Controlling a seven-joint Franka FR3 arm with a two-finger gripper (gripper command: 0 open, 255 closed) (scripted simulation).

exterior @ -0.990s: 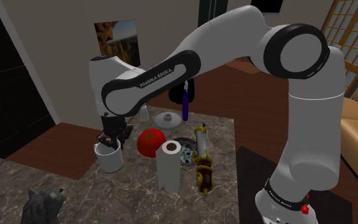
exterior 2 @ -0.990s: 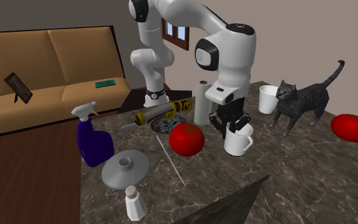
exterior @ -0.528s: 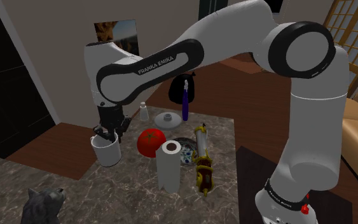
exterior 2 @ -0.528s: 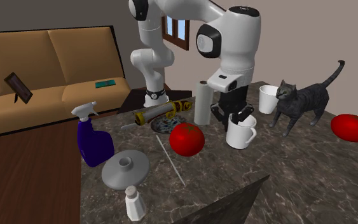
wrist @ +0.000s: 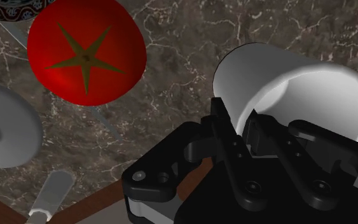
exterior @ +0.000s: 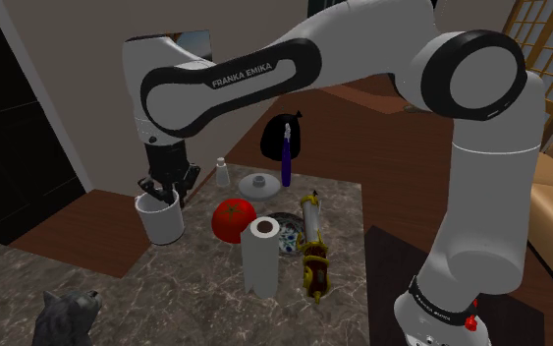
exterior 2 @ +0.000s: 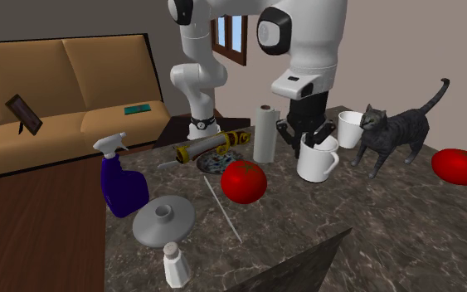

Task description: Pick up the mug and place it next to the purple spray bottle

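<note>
My gripper (exterior: 161, 190) is shut on the rim of a white mug (exterior: 160, 220), one finger inside and one outside. The mug (exterior 2: 316, 160) hangs upright a little above the dark marble table (exterior 2: 364, 224), between a paper towel roll (exterior 2: 263, 133) and a grey cat (exterior 2: 389, 133). In the wrist view the mug (wrist: 279, 83) sits clasped at the gripper (wrist: 241, 122). The purple spray bottle (exterior 2: 122, 182) stands near the table's far corner at the second exterior view's left, well away from the mug; in the shoulder view that spray bottle (exterior: 286, 159) is at the back.
A big red tomato (exterior 2: 243, 181), a grey lid (exterior 2: 163, 220) and a white shaker (exterior 2: 174, 264) lie between mug and bottle. A second white mug (exterior 2: 350, 128) and another tomato (exterior 2: 460, 164) flank the cat. A caulk tube (exterior: 310, 218) and patterned dish (exterior 2: 216, 163) sit behind the roll.
The arm has risen with the mug in its grip, lifting it off the table. Everything else on the table has stayed put.
</note>
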